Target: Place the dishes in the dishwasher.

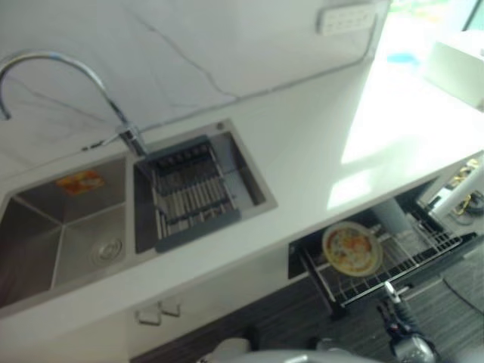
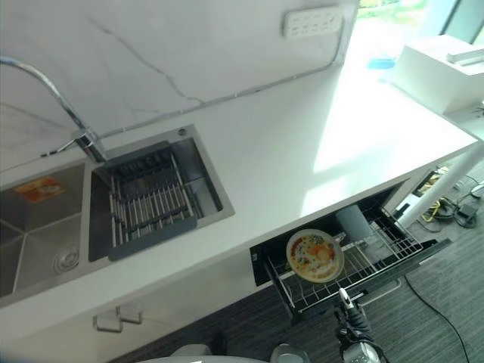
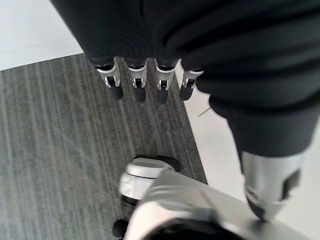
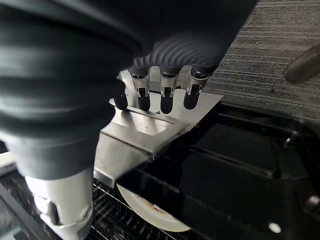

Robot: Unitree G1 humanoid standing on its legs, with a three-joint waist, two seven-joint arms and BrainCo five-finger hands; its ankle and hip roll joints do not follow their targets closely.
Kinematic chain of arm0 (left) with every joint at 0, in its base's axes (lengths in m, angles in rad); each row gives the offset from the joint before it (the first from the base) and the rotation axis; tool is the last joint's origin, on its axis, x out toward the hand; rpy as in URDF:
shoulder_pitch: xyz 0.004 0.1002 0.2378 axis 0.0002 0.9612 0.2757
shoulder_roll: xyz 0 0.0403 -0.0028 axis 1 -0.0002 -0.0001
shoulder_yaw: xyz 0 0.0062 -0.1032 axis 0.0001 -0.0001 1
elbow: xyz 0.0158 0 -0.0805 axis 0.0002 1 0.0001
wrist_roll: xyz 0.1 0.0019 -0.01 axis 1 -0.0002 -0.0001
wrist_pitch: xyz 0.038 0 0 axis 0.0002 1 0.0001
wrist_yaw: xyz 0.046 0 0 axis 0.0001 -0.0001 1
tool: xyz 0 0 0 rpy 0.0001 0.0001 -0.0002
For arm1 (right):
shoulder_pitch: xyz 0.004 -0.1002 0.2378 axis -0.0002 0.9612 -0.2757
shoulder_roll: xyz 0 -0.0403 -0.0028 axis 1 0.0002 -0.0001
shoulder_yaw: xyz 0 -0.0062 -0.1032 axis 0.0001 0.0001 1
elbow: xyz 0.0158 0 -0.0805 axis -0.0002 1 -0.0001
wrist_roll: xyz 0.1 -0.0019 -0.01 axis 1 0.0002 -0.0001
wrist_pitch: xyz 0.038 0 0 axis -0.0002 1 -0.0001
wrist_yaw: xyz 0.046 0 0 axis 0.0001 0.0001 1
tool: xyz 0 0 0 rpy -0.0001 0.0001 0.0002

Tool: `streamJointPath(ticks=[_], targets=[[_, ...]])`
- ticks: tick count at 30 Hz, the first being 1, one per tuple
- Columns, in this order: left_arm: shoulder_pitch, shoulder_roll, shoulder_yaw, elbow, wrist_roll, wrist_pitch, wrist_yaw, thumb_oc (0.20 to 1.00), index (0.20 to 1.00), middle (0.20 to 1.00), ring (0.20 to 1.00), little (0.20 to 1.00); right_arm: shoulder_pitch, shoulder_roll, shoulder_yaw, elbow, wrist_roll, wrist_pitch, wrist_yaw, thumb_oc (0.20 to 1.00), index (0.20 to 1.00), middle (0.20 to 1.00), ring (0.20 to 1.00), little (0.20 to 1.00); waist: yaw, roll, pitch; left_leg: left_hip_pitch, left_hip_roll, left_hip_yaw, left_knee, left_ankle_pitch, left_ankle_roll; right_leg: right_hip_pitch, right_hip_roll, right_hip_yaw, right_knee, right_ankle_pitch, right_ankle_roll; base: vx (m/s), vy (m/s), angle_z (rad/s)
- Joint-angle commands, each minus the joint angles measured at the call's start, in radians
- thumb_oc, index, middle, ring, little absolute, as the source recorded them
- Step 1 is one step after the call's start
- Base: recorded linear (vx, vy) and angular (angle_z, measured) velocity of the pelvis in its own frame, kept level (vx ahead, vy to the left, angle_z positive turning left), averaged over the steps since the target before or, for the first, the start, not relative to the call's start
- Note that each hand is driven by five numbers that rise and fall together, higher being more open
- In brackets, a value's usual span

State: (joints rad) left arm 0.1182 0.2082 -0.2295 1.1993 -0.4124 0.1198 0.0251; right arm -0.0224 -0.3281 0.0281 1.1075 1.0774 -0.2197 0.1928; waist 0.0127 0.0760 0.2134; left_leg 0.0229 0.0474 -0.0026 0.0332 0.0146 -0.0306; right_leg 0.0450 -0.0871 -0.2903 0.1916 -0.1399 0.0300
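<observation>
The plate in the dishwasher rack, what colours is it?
The plate is cream with orange and red blotches in the middle, seen best in the right eye view.

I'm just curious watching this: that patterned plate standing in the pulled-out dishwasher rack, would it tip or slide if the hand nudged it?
The plate leans on edge among thin rack wires, so a sideways nudge would probably tip it. It looks rigid and glossy, likely slippery and breakable. The right hand is at the drawer's front edge, fingers relaxed.
</observation>
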Motion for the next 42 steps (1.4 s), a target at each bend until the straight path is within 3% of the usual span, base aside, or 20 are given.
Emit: streamJointPath(ticks=[1, 7, 12, 17, 23, 25, 29, 34, 39, 42], targets=[[-0.041, 0.021, 0.013, 0.011, 0.007, -0.018, 0.005, 1.0, 1.0, 1.0, 1.0, 1.0, -0.139, 0.018, 0.024, -0.091, -0.008, 0.023, 0.128, 1.0, 1.0, 1.0, 1.0, 1.0, 0.02, -0.015, 0.049, -0.045, 0.012, 0.043, 0.144, -0.102, 0.011, -0.019, -0.034, -0.011, 0.15, -0.113, -0.035, -0.04, 0.051, 0.15], [-0.041, 0.035, 0.007, 0.005, -0.002, -0.045, -0.011, 1.0, 1.0, 1.0, 1.0, 1.0, -0.248, -0.015, 0.045, -0.157, -0.012, 0.032, 0.174, 1.0, 1.0, 1.0, 1.0, 1.0, 0.057, 0.014, 0.131, -0.142, 0.002, 0.014, 0.196, -0.082, 0.007, -0.123, -0.055, -0.003, 0.285, -0.148, -0.053, -0.09, 0.061, 0.18], [-0.045, 0.054, 0.0, -0.005, 0.014, -0.052, -0.037, 1.0, 1.0, 1.0, 1.0, 1.0, -0.386, -0.044, 0.076, -0.263, 0.1, 0.148, 0.339, 1.0, 1.0, 1.0, 1.0, 1.0, 0.084, 0.037, 0.181, -0.199, -0.01, 0.01, 0.197, -0.053, 0.002, -0.204, -0.071, 0.0, 0.359, -0.163, -0.055, -0.07, 0.077, 0.11], [-0.037, 0.065, 0.001, -0.016, 0.043, -0.057, -0.053, 1.0, 1.0, 1.0, 1.0, 1.0, -0.468, -0.058, 0.075, -0.322, 0.171, 0.201, 0.418, 1.0, 1.0, 1.0, 1.0, 1.0, 0.106, 0.051, 0.197, -0.21, -0.019, 0.01, 0.19, -0.041, 0.004, -0.22, -0.084, -0.01, 0.384, -0.17, -0.051, 0.02, 0.039, 0.11], [-0.04, 0.079, -0.02, -0.028, 0.067, -0.056, -0.068, 1.0, 1.0, 1.0, 1.0, 1.0, -0.597, -0.083, 0.053, -0.307, 0.32, 0.249, 0.399, 1.0, 1.0, 1.0, 1.0, 1.0, 0.14, 0.069, 0.223, -0.233, -0.046, -0.008, 0.21, -0.054, 0.006, -0.247, -0.113, 0.0, 0.449, -0.212, -0.04, 0.1, 0.034, 0.08], [-0.044, 0.082, -0.032, -0.03, 0.062, -0.063, -0.072, 1.0, 1.0, 1.0, 1.0, 1.0, -0.666, -0.094, 0.035, -0.279, 0.414, 0.242, 0.388, 1.0, 1.0, 1.0, 1.0, 1.0, 0.156, 0.086, 0.236, -0.256, -0.056, -0.015, 0.211, -0.045, 0.01, -0.278, -0.118, 0.003, 0.473, -0.218, -0.038, -0.01, 0.053, 0.09], [-0.062, 0.085, -0.041, -0.026, 0.044, -0.073, -0.084, 1.0, 1.0, 1.0, 1.0, 1.0, -0.771, -0.107, 0.023, -0.244, 0.462, 0.207, 0.352, 1.0, 1.0, 1.0, 1.0, 1.0, 0.174, 0.102, 0.256, -0.29, -0.072, -0.026, 0.2, -0.026, 0.014, -0.315, -0.112, 0.01, 0.48, -0.219, -0.036, -0.06, 0.015, 0.01], [-0.08, 0.098, -0.021, -0.009, 0.04, -0.069, -0.075, 1.0, 1.0, 1.0, 1.0, 1.0, -0.732, -0.049, 0.039, -0.224, 0.468, 0.185, 0.296, 1.0, 1.0, 1.0, 1.0, 1.0, 0.176, 0.076, 0.257, -0.279, -0.069, -0.038, 0.163, -0.018, 0.016, -0.298, -0.092, 0.009, 0.424, -0.195, -0.027, -0.02, -0.051, 0.05], [-0.067, 0.069, 0.026, 0.033, -0.024, -0.084, -0.122, 1.0, 1.0, 1.0, 1.0, 1.0, -0.473, 0.066, 0.07, -0.189, 0.421, 0.182, 0.327, 1.0, 1.0, 1.0, 1.0, 1.0, 0.141, 0.048, 0.219, -0.224, -0.03, -0.022, 0.099, 0.005, 0.016, -0.225, -0.06, -0.009, 0.277, -0.117, -0.022, 0.0, -0.035, 0.04], [-0.03, 0.034, 0.089, 0.023, -0.153, -0.098, -0.291, 1.0, 1.0, 1.0, 1.0, 1.0, -0.272, 0.077, 0.044, -0.135, 0.292, 0.196, 0.375, 1.0, 1.0, 1.0, 1.0, 1.0, 0.109, 0.025, 0.171, -0.164, -0.012, -0.002, 0.035, 0.009, 0.005, -0.146, -0.051, -0.019, 0.14, -0.071, -0.004, 0.08, -0.001, 0.02]])
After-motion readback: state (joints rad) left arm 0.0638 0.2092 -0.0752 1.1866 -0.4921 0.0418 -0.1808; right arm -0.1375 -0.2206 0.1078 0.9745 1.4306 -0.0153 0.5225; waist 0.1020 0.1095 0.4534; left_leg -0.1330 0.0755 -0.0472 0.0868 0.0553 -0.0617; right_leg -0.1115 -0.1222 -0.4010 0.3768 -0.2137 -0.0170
